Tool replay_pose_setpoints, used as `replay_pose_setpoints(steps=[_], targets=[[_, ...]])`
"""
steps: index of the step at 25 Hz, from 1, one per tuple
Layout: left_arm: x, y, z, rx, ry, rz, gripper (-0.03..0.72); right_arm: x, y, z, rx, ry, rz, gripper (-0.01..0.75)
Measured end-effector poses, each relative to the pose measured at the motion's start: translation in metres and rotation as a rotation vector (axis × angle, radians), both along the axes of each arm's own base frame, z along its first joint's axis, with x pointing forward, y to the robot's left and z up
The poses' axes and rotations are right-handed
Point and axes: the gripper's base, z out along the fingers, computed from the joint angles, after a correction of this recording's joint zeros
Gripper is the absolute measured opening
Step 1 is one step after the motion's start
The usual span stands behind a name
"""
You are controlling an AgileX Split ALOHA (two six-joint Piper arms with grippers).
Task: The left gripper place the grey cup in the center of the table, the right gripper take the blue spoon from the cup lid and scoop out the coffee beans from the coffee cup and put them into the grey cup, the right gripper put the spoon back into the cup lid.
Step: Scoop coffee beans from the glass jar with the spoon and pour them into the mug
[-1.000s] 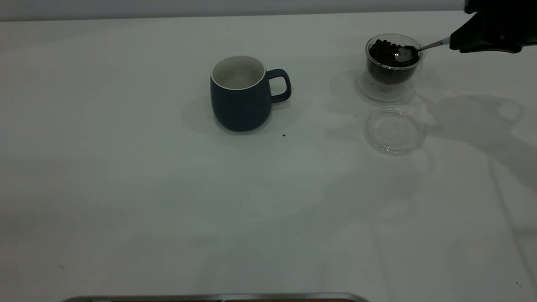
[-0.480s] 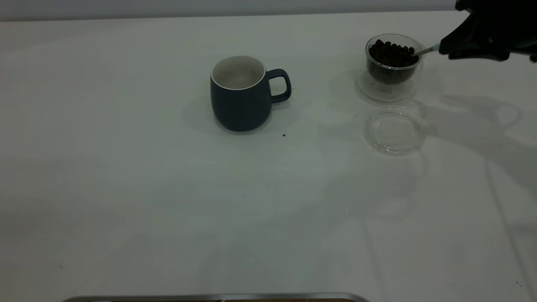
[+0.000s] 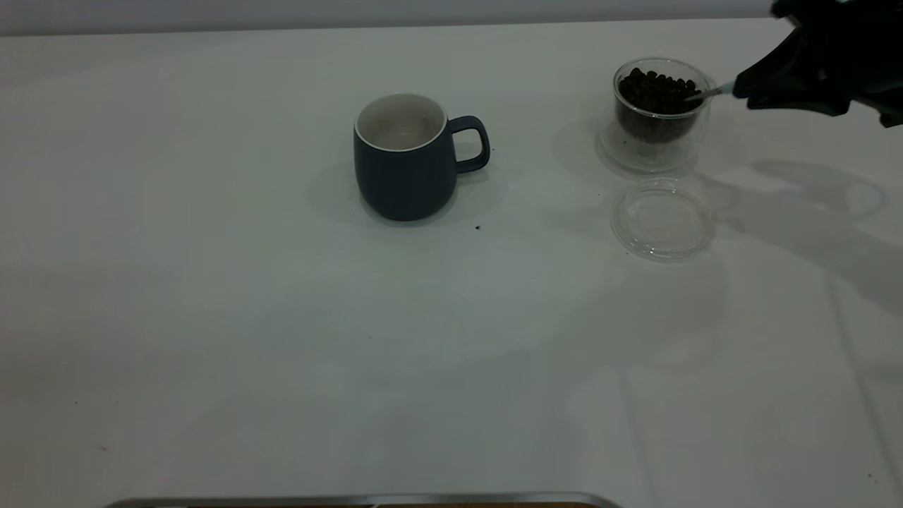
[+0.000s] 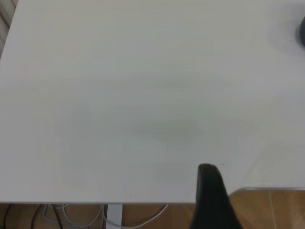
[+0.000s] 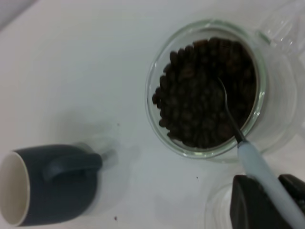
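White surface (image 3: 211, 317): right hand (image 5: 267, 202) clamped on blue spoon (image 5: 257, 164) handle, bowl buried in loose coffee beans (image 5: 205, 90) just ahead; glass coffee cup (image 3: 655, 113) judged fragile, tippable; left hand open and empty.

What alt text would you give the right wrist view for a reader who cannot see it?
The right gripper holds the blue spoon by its pale handle, its metal bowl dug into the coffee beans that fill the clear glass coffee cup. The empty grey cup stands apart on the white table.
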Motion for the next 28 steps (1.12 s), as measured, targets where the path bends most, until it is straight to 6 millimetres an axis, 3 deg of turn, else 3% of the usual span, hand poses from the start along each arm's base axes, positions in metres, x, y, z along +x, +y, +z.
replay_pose_setpoints(steps=[11,19,28], targets=[[0.0,0.0,0.0,0.0,0.0,0.0,0.548,-0.007,-0.018,-0.025,0.194,0.041,-0.029,0.107],[0.0,0.0,0.0,0.002,0.0,-0.002,0.548,-0.003,-0.026,-0.021,0.305,0.001,-0.028,0.107],[0.0,0.0,0.0,0.002,0.0,-0.002,0.548,-0.009,-0.031,-0.042,0.422,0.033,-0.042,0.107]])
